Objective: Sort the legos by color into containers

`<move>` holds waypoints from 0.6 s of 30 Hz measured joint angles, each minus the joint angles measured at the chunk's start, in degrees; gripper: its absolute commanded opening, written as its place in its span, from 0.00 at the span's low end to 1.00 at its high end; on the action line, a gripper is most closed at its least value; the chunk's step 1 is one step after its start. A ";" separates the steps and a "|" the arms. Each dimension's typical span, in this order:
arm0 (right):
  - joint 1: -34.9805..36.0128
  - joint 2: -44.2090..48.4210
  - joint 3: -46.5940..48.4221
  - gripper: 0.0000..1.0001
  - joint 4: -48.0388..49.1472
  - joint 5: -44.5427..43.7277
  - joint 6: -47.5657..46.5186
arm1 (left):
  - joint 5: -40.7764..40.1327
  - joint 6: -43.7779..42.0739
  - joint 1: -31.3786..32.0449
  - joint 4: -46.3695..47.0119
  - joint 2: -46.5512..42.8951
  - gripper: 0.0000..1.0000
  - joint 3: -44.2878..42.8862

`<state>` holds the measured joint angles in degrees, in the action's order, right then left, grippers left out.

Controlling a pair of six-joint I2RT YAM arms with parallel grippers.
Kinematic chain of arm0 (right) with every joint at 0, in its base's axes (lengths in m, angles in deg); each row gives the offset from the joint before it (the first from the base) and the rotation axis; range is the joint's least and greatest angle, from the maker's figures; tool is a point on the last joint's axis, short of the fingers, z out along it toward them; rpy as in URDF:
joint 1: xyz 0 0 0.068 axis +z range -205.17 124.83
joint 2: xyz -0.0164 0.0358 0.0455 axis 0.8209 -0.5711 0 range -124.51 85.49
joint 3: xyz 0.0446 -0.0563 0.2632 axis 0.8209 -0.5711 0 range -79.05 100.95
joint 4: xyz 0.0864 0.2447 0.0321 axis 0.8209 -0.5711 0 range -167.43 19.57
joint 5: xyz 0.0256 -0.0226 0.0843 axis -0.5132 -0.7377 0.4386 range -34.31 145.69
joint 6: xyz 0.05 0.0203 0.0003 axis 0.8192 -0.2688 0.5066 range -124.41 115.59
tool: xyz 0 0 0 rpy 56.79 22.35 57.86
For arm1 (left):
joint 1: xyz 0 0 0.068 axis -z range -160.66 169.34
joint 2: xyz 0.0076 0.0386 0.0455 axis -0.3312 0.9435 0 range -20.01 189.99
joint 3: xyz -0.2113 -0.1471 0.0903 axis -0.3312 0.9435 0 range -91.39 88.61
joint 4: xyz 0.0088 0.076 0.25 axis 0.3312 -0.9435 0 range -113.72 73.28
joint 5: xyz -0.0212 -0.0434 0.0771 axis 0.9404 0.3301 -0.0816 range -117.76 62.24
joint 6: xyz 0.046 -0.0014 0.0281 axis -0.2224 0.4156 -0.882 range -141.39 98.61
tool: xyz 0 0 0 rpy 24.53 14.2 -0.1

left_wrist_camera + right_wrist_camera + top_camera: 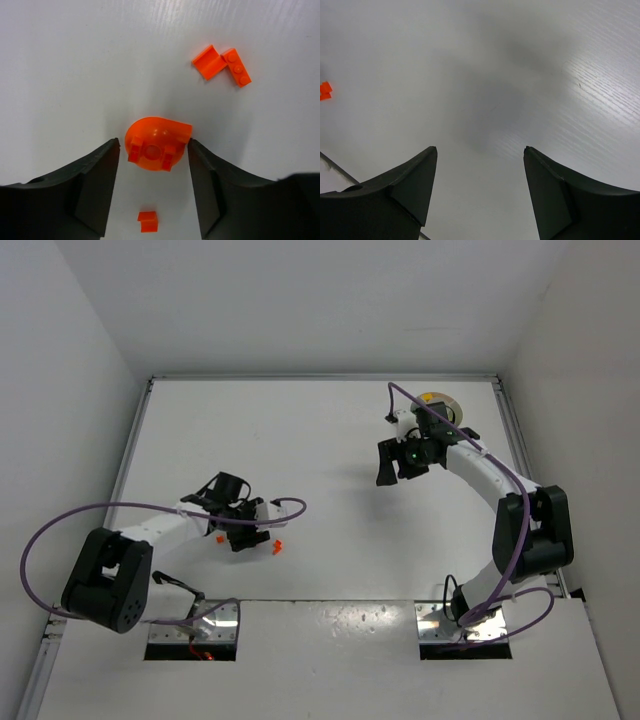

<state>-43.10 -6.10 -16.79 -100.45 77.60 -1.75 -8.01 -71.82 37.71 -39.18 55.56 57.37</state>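
In the left wrist view an orange-red dome-shaped lego point(157, 144) lies on the white table between my left gripper's point(154, 141) open fingertips. The right fingertip point(197, 155) touches its corner and the left one stands just clear. A tiny orange bit point(148, 221) lies between the fingers nearer the wrist. Two orange pieces, a bracket point(210, 61) and a studded plate point(237, 67), lie beyond at the upper right. My right gripper point(480, 148) is open and empty above bare table. The white dish point(441, 402), with yellow in it, is partly hidden behind the right arm.
In the top view my left gripper point(245, 538) is at the left-middle, with orange bits point(277, 547) beside it. My right gripper point(398, 462) hangs right of centre. An orange bit point(325, 90) shows at the right wrist view's left edge. White walls enclose the table.
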 measured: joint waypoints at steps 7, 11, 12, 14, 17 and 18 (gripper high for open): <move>0.00 -0.02 0.00 0.72 0.04 2.97 0.90 | 1.01 -0.55 -0.04 -1.97 0.85 0.46 -1.44; 0.00 -0.04 0.00 0.74 0.50 7.04 3.32 | 1.51 -0.83 -0.07 -2.73 0.74 0.41 -1.81; 0.00 -0.11 0.00 0.74 0.87 8.48 4.26 | 1.55 -0.72 -0.07 -3.02 0.59 0.40 -2.01; 0.02 -0.42 0.00 0.74 1.73 10.95 6.10 | 1.88 -0.39 -0.07 -3.93 0.17 0.38 -2.45; 0.20 -1.18 0.00 0.74 3.26 14.73 9.20 | 2.60 0.81 -0.09 -5.75 -0.37 0.35 -3.28; 0.24 -1.53 0.00 0.74 3.89 15.76 10.16 | 2.86 1.40 -0.09 -6.19 -0.59 0.35 -3.85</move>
<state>-42.86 -7.63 -16.79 -96.56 93.36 8.41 -5.15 -70.42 37.63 -45.36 54.97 53.52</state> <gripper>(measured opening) 0.735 0.419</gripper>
